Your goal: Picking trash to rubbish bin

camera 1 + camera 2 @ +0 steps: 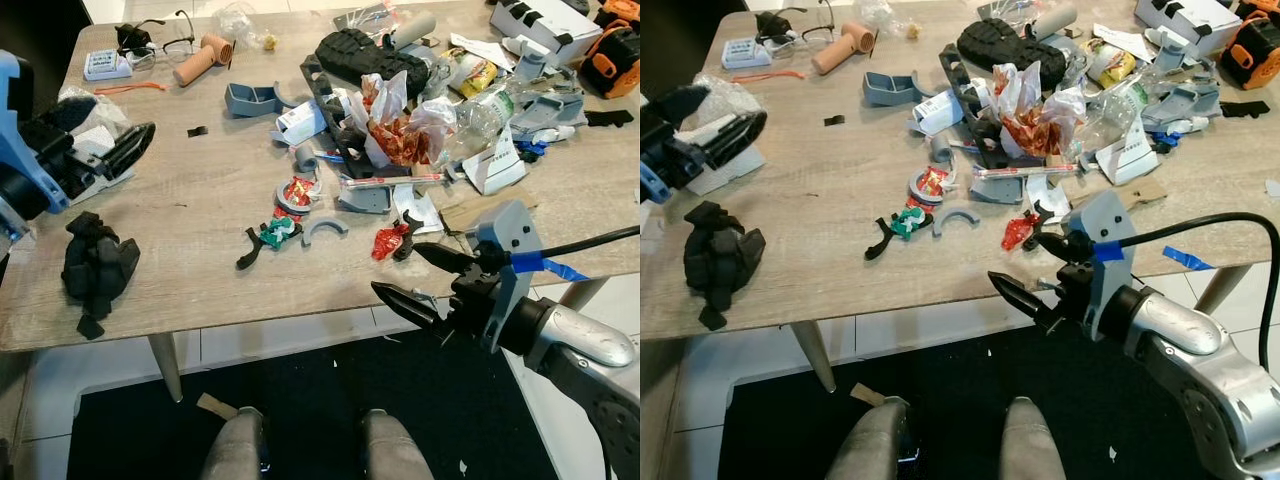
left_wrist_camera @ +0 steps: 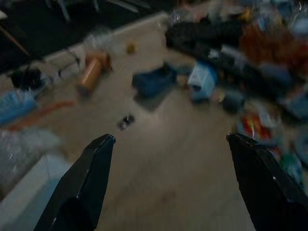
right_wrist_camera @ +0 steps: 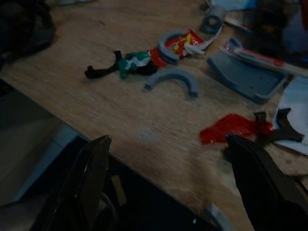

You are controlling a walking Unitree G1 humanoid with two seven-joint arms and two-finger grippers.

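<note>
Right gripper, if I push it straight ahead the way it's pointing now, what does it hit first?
Probably the red wrapper near the table edge, lying just ahead of the open right gripper toward its right finger. Depth is unclear; the bare tabletop edge may come first.

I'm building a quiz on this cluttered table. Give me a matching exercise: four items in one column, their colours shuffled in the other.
Items:
1. crumpled wrapper nearest the right hand
2. cylinder at the table's far side
3. curved arc piece
4. crumpled wad near the table's front edge

Colours:
A. grey
B. black
C. red
D. tan

Pairs: 1-C, 2-D, 3-A, 4-B
</note>
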